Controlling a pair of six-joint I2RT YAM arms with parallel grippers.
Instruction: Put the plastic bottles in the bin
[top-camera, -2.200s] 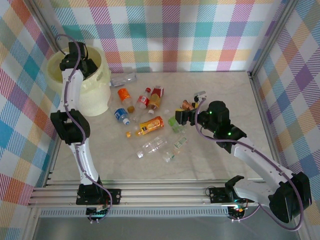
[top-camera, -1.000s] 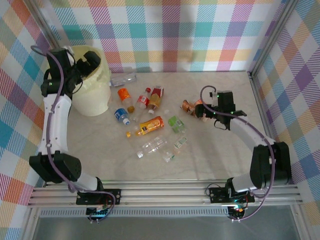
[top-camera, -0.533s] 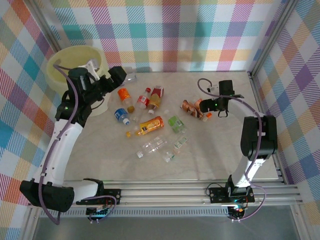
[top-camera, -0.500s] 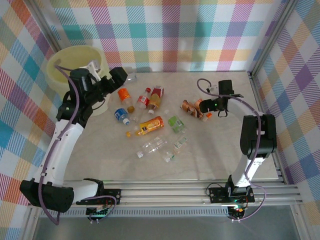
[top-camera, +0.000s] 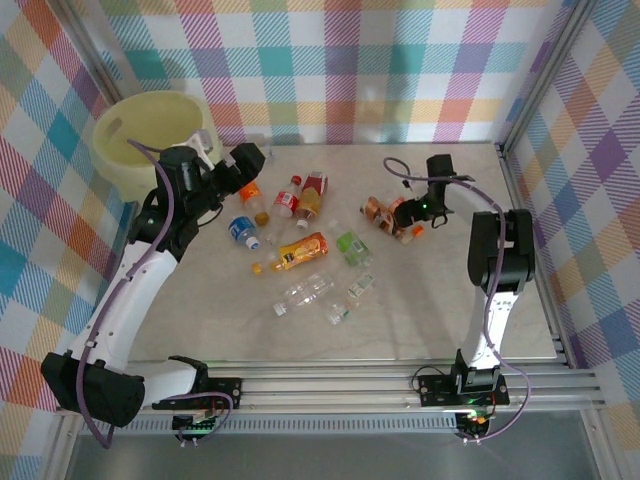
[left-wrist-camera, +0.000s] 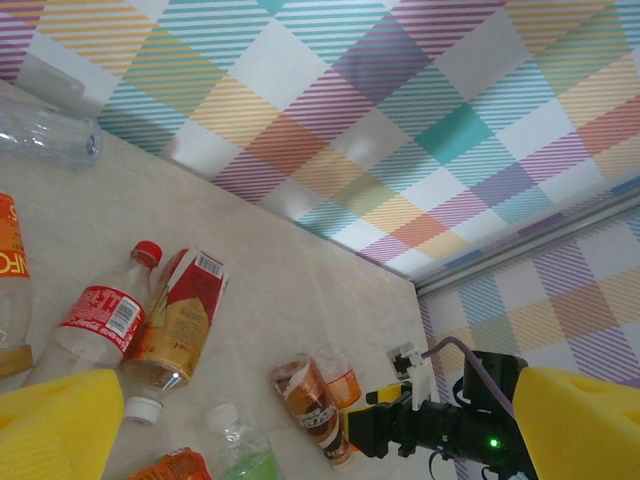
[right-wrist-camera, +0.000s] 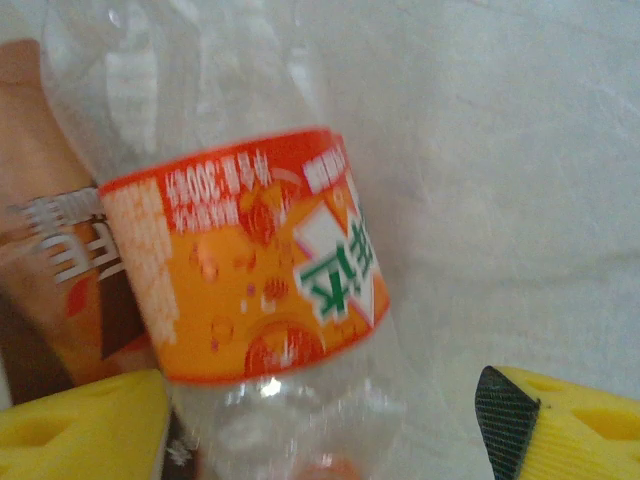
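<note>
The bin (top-camera: 150, 130) is a pale cream-yellow bucket at the back left. Several plastic bottles lie mid-table, among them an orange-labelled one (top-camera: 303, 250), a blue-labelled one (top-camera: 240, 231) and a red-labelled one (top-camera: 287, 200). My right gripper (top-camera: 405, 218) is low at the right, beside a brown bottle (top-camera: 378, 213). Its jaws (right-wrist-camera: 320, 410) are open around a clear bottle with an orange label (right-wrist-camera: 250, 290); the left finger (right-wrist-camera: 80, 425) is against it, the right finger (right-wrist-camera: 560, 420) stands apart. My left gripper (top-camera: 245, 160) hangs open and empty just right of the bin, its fingers (left-wrist-camera: 60, 420) wide.
A clear crushed bottle (left-wrist-camera: 50, 135) lies by the back wall. A green bottle (top-camera: 350, 245) and two clear ones (top-camera: 305, 292) lie toward the front. Checked walls close off the back and sides, with a metal frame post (top-camera: 520, 200) along the right.
My left arm has swung from over the bin rightward and up toward the bottles. My right gripper has come down and its jaws have narrowed around the orange-labelled clear bottle.
</note>
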